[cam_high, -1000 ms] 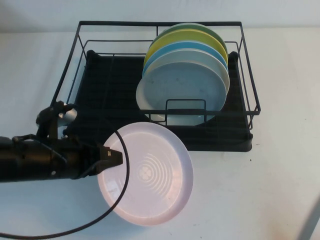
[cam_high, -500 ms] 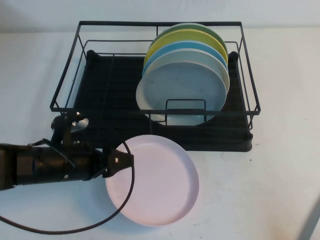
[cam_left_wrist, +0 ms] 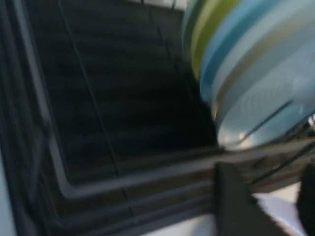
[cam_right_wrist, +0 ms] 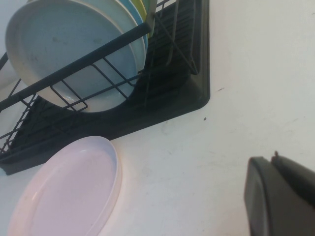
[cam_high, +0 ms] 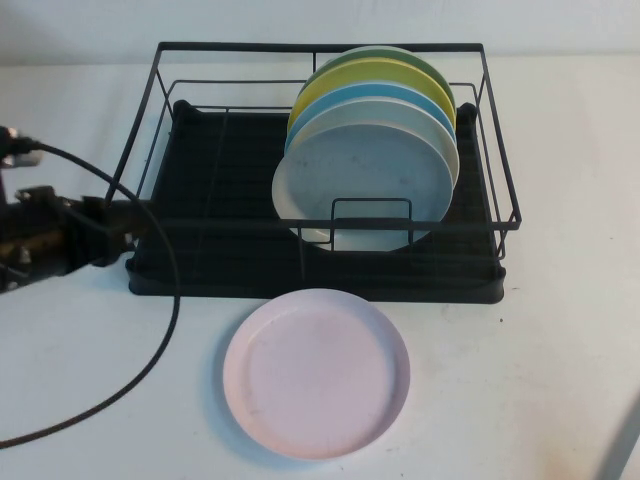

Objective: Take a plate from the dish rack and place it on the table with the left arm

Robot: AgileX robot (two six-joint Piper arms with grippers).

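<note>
The pale pink plate (cam_high: 317, 372) lies flat on the white table (cam_high: 530, 380), just in front of the black dish rack (cam_high: 200, 190). Nothing touches it. It also shows in the right wrist view (cam_right_wrist: 64, 191). My left gripper (cam_high: 135, 218) is drawn back to the left of the rack's front left corner, well clear of the plate. In the left wrist view it (cam_left_wrist: 270, 199) is open and empty, with a sliver of the pink plate between the fingers. My right gripper (cam_right_wrist: 283, 196) is shut and hovers low over bare table at the right.
Several plates stand upright in the rack: a pale grey-blue one (cam_high: 370, 180) in front, then light blue (cam_high: 375, 95), yellow (cam_high: 370, 72) and green. The left arm's black cable (cam_high: 150, 350) loops over the table left of the pink plate.
My left gripper let go of the pink plate, which now lies flat on the table. The left arm has pulled back to the left and up toward the rack's corner.
</note>
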